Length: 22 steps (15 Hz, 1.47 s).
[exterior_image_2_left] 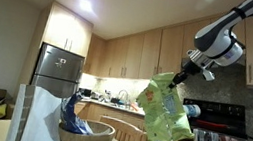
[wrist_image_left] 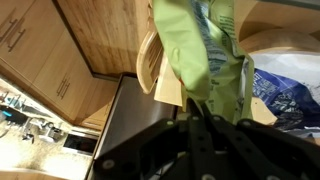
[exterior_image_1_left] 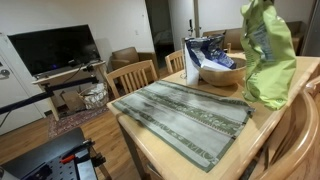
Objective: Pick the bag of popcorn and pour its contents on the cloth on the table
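The table [exterior_image_1_left: 155, 145] runs away from its rounded front edge, and the cloth [exterior_image_1_left: 185, 115] lies flat along it, spread at a slight angle with its dark stripes following its length. All that follows is placed from this cloth.

Past the cloth's far end corner, toward the side where a chair back curves up in front, the bag of popcorn [exterior_image_1_left: 267, 60] hangs in the air, clear of the tabletop. Its lower end comes down beside the cloth's edge rather than over its middle. The pale printed label faces the camera and the green film is creased and twisted. I cannot tell which end of the bag is open.

Above the cloth, in an exterior view, the gripper [exterior_image_2_left: 183, 77] has its jaws closed tight on the bag's upper corner, so the bag dangles tilted beneath it. The arm [exterior_image_2_left: 228, 35] reaches down to it from high up. In the wrist view the dark fingers [wrist_image_left: 185, 130] meet on the green film.

Just behind the cloth's far end stands a wooden bowl [exterior_image_1_left: 222, 72] with a blue-and-white bag [exterior_image_1_left: 205, 50] propped in it.

Beyond the cloth's long far side, wooden chairs [exterior_image_1_left: 132, 75] are pushed to the table. Farther back from it, a dark television [exterior_image_1_left: 55, 48] sits on a low stand against the wall.
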Each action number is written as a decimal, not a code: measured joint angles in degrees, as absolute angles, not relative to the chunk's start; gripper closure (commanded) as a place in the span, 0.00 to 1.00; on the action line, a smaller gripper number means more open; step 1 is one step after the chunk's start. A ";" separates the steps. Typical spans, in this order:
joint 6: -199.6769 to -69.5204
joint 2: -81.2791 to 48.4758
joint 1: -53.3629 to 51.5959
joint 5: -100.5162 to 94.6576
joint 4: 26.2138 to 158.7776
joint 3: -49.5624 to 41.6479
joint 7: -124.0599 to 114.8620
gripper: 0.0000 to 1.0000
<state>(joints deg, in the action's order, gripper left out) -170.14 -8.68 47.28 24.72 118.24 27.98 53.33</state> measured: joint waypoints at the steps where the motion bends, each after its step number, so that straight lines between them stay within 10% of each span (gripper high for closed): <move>1: -168.86 -7.97 48.21 27.61 118.38 29.48 56.56 1.00; 22: -162.82 -0.54 49.19 46.29 122.74 34.74 73.77 1.00</move>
<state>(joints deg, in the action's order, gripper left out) -162.82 -0.54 49.19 46.29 122.74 34.74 73.77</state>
